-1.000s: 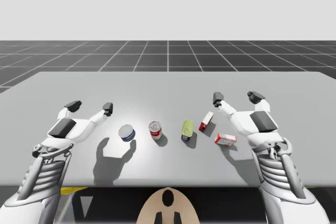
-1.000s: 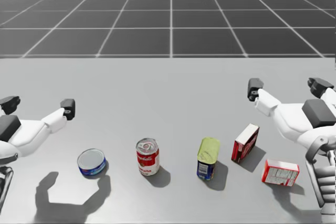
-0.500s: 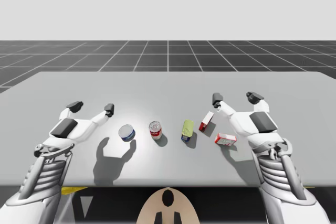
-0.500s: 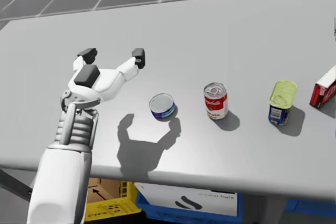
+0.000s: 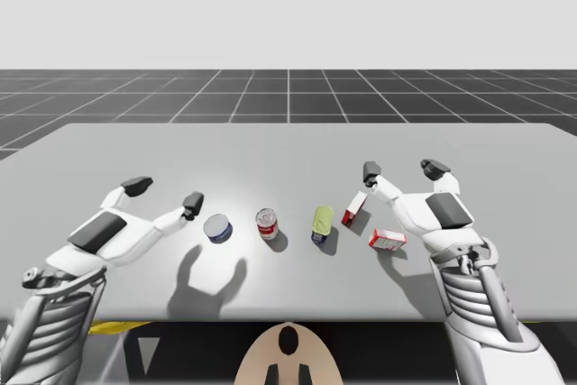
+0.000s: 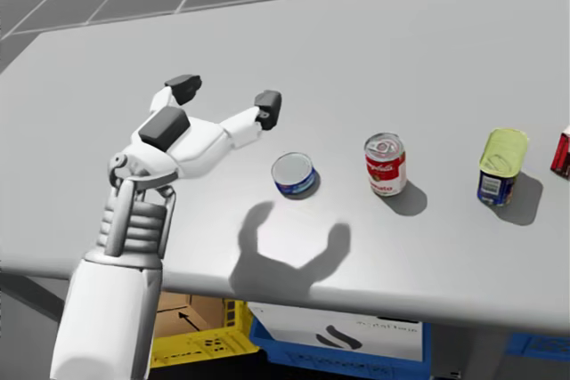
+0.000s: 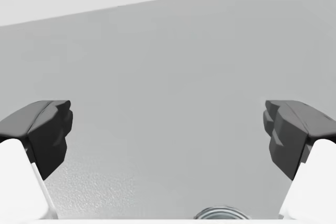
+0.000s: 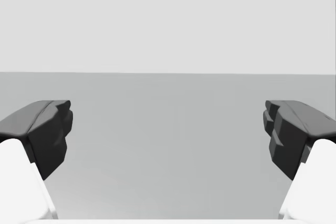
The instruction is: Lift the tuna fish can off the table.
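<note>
Presently, the low blue tuna can (image 5: 217, 227) is seen standing upright on the table (image 5: 288, 146), left of the middle and nearer the near edge than the far one. The left gripper (image 5: 165, 194) is held above the table just beside the can, on the side of the table's left edge. Its jaws are spread wide, nothing is held between them, and the can is not touched. In the left wrist view the can's silver rim is seen under the gripper, between its 2 fingers (image 7: 44, 129). The gripper's shadow (image 5: 212, 272) is cast on the table toward the near edge.

A row is formed from the tuna can toward the right edge: 1 upright red-and-white can (image 5: 266, 223), then 1 taller yellow-topped can (image 5: 322, 224), then 1 red box (image 5: 355, 209) standing on end. A red-and-white box (image 5: 387, 240) is laid flat just beside the red box, closer to the near edge. The right gripper (image 5: 403, 169) is held above the table by these 2 boxes, its jaws likewise spread wide and empty.
</note>
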{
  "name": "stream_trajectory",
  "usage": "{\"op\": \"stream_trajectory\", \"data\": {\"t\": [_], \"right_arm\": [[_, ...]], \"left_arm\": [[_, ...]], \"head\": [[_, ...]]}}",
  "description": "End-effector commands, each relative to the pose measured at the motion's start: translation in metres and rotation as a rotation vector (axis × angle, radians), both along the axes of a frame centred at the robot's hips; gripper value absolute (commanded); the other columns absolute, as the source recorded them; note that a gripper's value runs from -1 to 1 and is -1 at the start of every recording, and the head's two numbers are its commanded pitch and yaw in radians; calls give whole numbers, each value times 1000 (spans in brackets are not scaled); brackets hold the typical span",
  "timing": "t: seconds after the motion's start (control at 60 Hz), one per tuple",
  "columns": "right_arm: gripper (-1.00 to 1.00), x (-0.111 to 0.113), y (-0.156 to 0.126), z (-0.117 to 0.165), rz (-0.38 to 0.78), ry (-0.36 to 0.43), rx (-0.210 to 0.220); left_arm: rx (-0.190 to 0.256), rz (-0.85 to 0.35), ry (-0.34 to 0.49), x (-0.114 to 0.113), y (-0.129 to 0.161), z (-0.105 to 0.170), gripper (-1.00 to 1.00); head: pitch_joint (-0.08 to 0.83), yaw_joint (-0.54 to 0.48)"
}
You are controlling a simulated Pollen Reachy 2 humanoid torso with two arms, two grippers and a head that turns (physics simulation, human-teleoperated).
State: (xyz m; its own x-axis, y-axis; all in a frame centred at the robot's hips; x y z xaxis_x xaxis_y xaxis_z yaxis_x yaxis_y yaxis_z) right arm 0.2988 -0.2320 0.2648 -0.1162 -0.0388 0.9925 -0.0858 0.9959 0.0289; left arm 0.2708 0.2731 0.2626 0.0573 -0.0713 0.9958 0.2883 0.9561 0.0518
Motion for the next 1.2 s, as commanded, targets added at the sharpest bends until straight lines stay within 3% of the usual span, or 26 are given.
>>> {"op": "stream_trajectory", "data": {"t": [0.017,0.1,0.25,0.483,0.633,0.933,1.167,1.2], "right_arm": [[-1000,0,0,-1,-1,0,3],[-1000,0,-1,0,-3,-3,7],[-1000,1,-1,0,1,-2,9],[-1000,2,-2,1,-1,-10,0],[-1000,2,-2,1,-3,-15,-3],[-1000,1,-3,1,-7,-17,-4],[-1000,1,-3,2,-8,-23,-2],[-1000,0,-3,2,-8,-23,-2]], "left_arm": [[78,-157,73,-28,-1,0,-1000],[96,-180,115,-35,2,-10,-1000],[80,-216,219,-33,3,-39,-1000],[105,-203,305,-5,2,-70,-1000],[93,-200,374,14,-4,-83,-1000],[103,-185,444,37,-23,-102,-1000],[148,-175,435,39,-32,-112,-1000],[153,-170,430,37,-32,-112,448]], "head": [[698,332],[696,332],[696,339],[693,345],[692,343],[697,343],[696,337],[694,336]]}}
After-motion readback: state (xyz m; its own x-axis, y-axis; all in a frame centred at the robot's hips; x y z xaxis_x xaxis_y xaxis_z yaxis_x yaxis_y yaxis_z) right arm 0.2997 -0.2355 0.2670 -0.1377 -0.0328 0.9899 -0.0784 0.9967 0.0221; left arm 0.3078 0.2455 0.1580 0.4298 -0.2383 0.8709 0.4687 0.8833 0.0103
